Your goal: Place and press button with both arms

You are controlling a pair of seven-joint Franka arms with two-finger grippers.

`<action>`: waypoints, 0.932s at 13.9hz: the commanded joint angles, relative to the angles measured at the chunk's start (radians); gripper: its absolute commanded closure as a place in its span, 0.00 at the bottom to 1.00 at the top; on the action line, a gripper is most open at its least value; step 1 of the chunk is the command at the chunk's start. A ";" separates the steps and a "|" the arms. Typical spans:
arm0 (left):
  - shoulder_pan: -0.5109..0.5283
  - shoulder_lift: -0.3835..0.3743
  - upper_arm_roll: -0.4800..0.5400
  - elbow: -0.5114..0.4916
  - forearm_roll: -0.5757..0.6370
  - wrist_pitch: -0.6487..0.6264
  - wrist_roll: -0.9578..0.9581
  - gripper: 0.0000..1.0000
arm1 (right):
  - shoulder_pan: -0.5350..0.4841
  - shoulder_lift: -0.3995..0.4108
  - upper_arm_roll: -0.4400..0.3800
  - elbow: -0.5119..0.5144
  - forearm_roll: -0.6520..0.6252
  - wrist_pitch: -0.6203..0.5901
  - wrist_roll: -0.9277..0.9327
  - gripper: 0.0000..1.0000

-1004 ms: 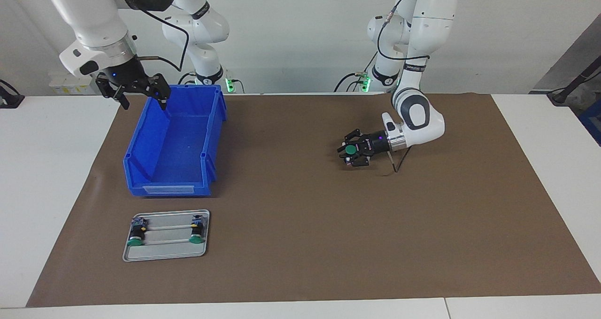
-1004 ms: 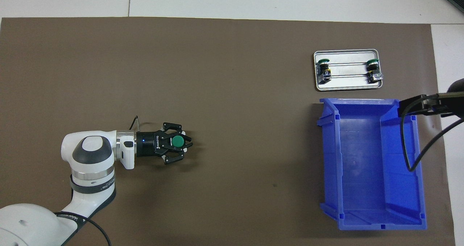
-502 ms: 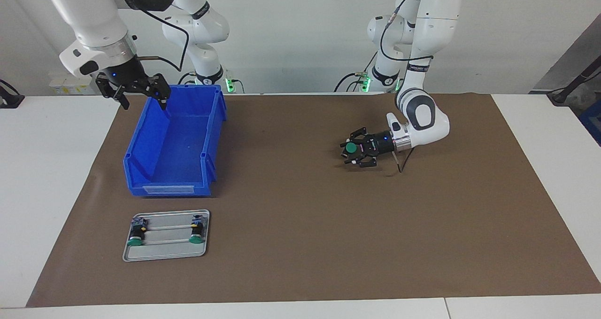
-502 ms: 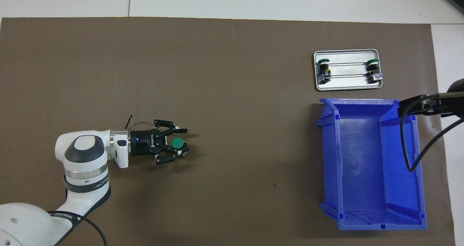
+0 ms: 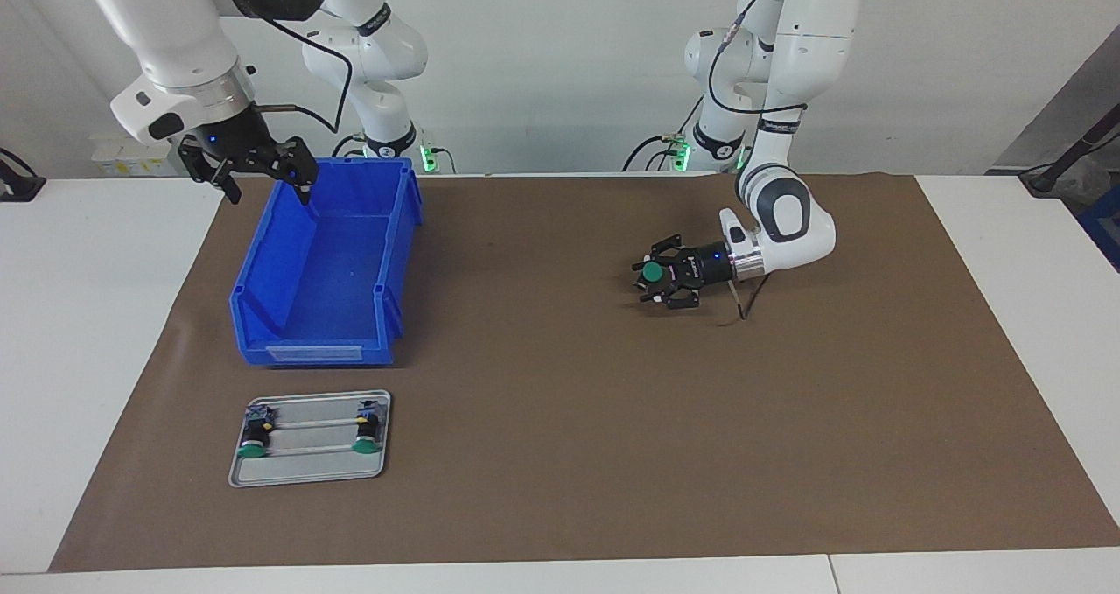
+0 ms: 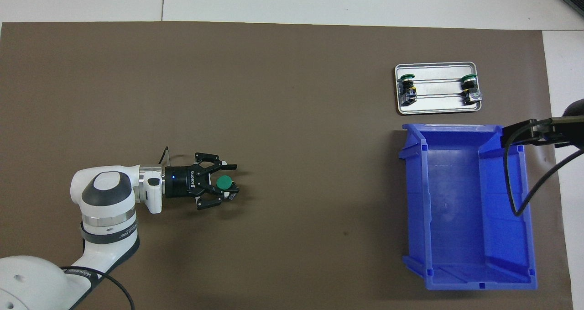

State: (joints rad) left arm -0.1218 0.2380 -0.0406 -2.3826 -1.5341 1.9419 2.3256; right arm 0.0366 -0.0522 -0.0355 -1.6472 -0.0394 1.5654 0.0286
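Note:
The button (image 5: pixel 652 271) stands on the brown mat with its green cap up, toward the left arm's end of the table, and shows as a green disc (image 6: pixel 223 181) from above. My left gripper (image 5: pixel 645 284) lies low and level at the mat, open, its fingers spread on either side of the button (image 6: pixel 232 180). My right gripper (image 5: pixel 262 183) hangs open over the blue bin's end farthest from the robots; from above only a dark part of the right gripper (image 6: pixel 524 134) shows.
A blue bin (image 5: pixel 315 349) sits toward the right arm's end of the mat (image 6: pixel 465 282). Farther from the robots lies a small metal tray (image 5: pixel 306 476) holding two green-capped buttons (image 6: pixel 435 110). A thin wire (image 5: pixel 739 301) stands by the left wrist.
The left gripper's fingers have spread apart from the button, and the wrist has drawn back a little toward its arm. The button stays standing on the mat. The right arm has not moved.

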 commanded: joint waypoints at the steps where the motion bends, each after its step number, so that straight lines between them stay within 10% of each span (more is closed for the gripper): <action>1: 0.013 -0.017 -0.002 -0.050 -0.017 -0.021 0.044 0.35 | -0.007 -0.017 0.009 -0.011 0.012 -0.010 0.011 0.00; 7: 0.008 -0.023 -0.001 -0.073 -0.017 -0.023 0.064 0.34 | -0.007 -0.017 0.009 -0.011 0.012 -0.010 0.011 0.00; 10: 0.008 -0.025 -0.001 -0.085 -0.017 -0.021 0.064 0.01 | -0.007 -0.017 0.009 -0.013 0.013 -0.010 0.011 0.00; 13: 0.007 -0.025 -0.001 -0.087 -0.017 -0.018 0.064 0.00 | -0.007 -0.017 0.009 -0.011 0.012 -0.010 0.011 0.00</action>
State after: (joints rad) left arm -0.1218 0.2376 -0.0408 -2.4402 -1.5341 1.9305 2.3672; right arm 0.0366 -0.0522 -0.0355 -1.6472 -0.0394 1.5654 0.0286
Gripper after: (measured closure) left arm 0.000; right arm 0.000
